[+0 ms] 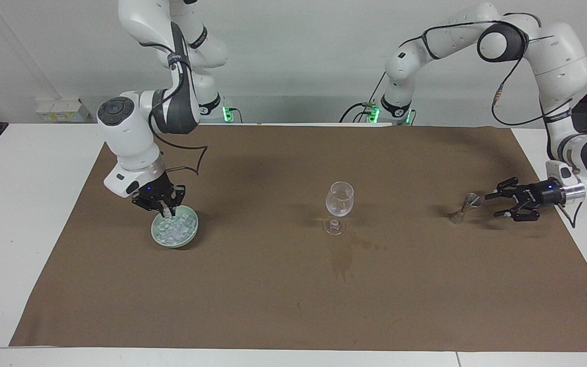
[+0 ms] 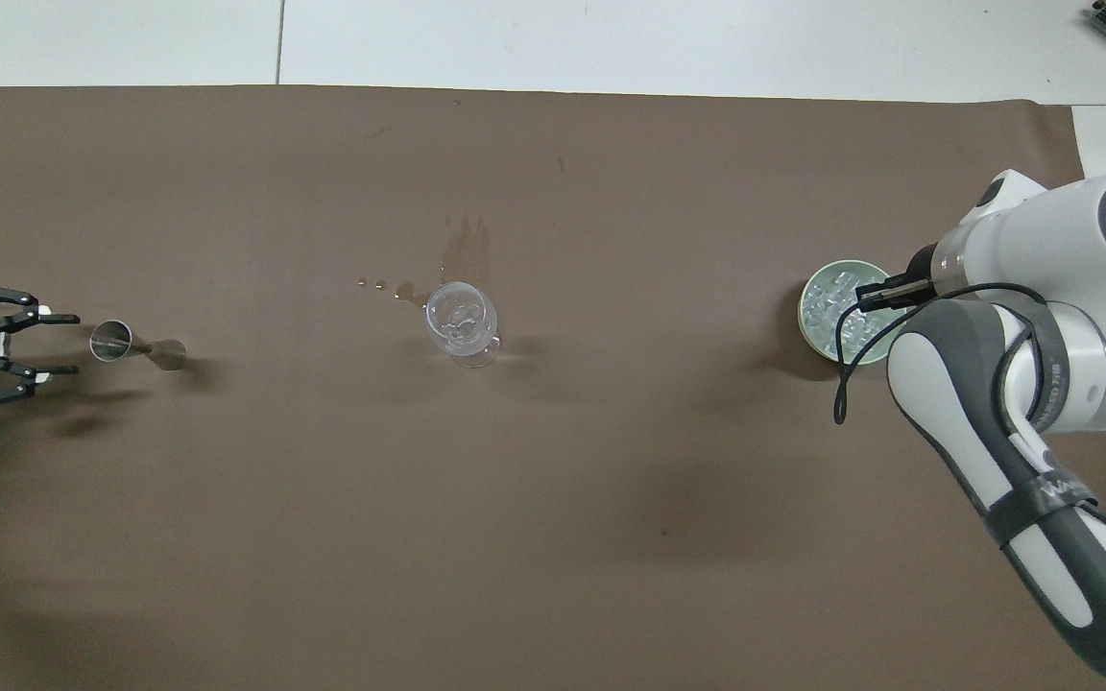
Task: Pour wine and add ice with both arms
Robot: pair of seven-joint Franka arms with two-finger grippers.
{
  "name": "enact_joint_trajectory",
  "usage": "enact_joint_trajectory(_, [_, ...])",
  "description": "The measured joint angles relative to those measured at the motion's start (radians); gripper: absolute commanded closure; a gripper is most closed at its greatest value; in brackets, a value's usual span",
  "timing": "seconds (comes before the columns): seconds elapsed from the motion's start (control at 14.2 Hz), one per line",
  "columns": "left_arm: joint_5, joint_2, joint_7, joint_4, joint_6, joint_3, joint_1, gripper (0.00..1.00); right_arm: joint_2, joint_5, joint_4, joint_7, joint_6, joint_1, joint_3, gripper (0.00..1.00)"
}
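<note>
While I look for writing, the only lettering I find is white print on the dark strap of the right arm (image 2: 1043, 494) and on the body of the left claw (image 2: 47, 346), neither of which I can read. The right claw (image 1: 166, 210) hangs just over a round, pale green bowl (image 1: 191, 236) toward the right arm's end of the worktop (image 1: 18, 204). Its fingertips are closed to a small gap, though I cannot tell whether a chunk is pinched between them. The ice (image 1: 176, 230) fills that bowl as a heap of glassy, irregular whitish lumps. A clear stemmed glass (image 1: 339, 204) stands upright near the middle of the matte brown paper sheet (image 1: 273, 306) that covers the worktop. A darker wet stain (image 1: 342, 260) spreads on the paper from the foot of the glass, on the side farther from the robots. Toward the left arm's end stands a small hourglass-shaped metal measuring cup (image 1: 463, 209). The left claw lies level beside it, released, its black fingers spread and clear of the metal.
</note>
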Motion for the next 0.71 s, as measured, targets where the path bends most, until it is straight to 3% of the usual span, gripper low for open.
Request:
enact_joint_trajectory(0.28, [0.118, -0.162, -0.298, 0.015, 0.001, -0.006, -0.088, 0.39, -0.002, 0.000, 0.046, 0.019, -0.039, 0.009, 0.002, 1.00])
enact_joint_trajectory(0.49, [0.186, -0.291, -0.661, 0.015, 0.046, -0.007, -0.242, 0.38, -0.016, 0.001, 0.121, 0.115, -0.112, 0.013, 0.045, 1.00])
enact_joint_trajectory(0.71, [0.266, -0.373, -1.030, 0.015, 0.115, -0.007, -0.388, 0.36, -0.061, 0.001, 0.141, 0.227, -0.140, 0.019, 0.107, 1.00])
